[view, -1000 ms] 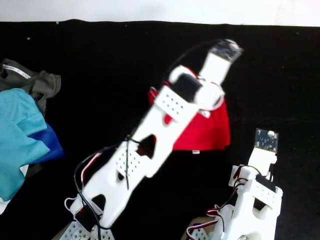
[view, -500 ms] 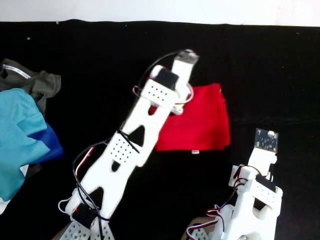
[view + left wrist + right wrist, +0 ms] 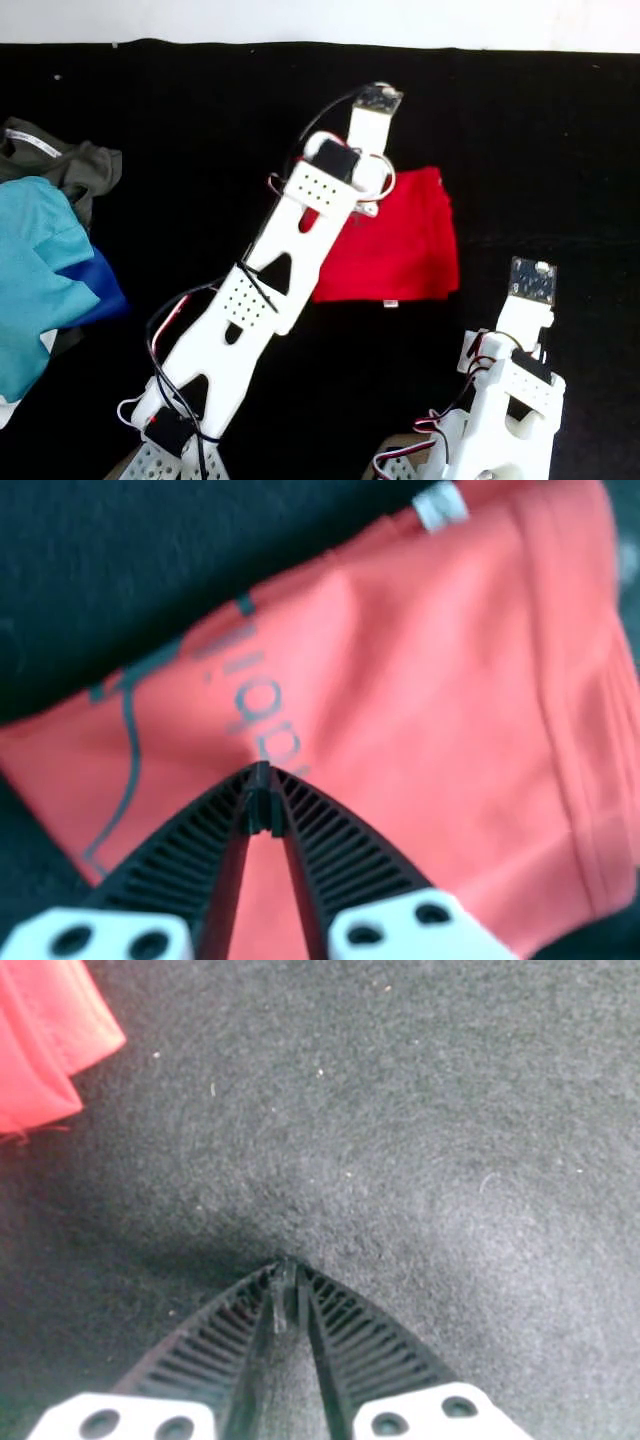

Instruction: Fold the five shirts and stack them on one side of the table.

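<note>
The left hand (image 3: 260,800), fingers pressed together, is hanging over the folded red shirt (image 3: 420,700) near the tabletop (image 3: 200,100) centre. The right hand (image 3: 286,1295), likewise pressed together, is pointing at the tabletop at the shirt's 5 o'clock. Unfolded shirts (image 3: 40,260) are lying at 9 o'clock.

Overhead, wrist close-ups; red shirt (image 3: 405,250) shared

table (image 3: 180,100): black cloth
red shirt (image 3: 410,250): folded flat, mid-table
pile (image 3: 40,270): teal, blue, grey shirts, well left of red shirt
</note>
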Controlling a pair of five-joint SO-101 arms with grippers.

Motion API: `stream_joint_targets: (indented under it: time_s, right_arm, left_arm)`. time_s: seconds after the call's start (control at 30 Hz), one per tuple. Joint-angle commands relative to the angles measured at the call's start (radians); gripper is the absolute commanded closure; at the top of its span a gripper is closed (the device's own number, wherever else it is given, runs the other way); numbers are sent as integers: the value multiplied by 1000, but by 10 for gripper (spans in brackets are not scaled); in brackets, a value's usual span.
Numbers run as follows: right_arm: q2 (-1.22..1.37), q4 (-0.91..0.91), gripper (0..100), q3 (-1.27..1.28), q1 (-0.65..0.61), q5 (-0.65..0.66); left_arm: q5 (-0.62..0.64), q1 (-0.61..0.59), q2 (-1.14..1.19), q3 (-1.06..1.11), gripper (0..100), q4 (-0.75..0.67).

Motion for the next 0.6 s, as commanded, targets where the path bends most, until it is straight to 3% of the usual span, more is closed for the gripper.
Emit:
stream_joint_targets:
  time_s: [0.0, 0.2, 0.4, 0.47, 0.57]
  right_arm:
    - [-2, -27, 992, 19, -8, -12]
    - [-2, -27, 992, 19, -10, -11]
    - [-2, -27, 992, 19, -12, -11]
    - [-2, -27, 992, 18, -12, -11]
    - [-2, -21, 989, 12, -12, -8]
  left_arm:
    - [3, -2, -159, -35, 992, 153]
    - [9, -42, -306, 148, 992, 167]
    - [6, -47, -708, 806, 992, 153]
    - [6, -67, -851, 1021, 991, 75]
    - [2, -124, -1036, 1376, 992, -176]
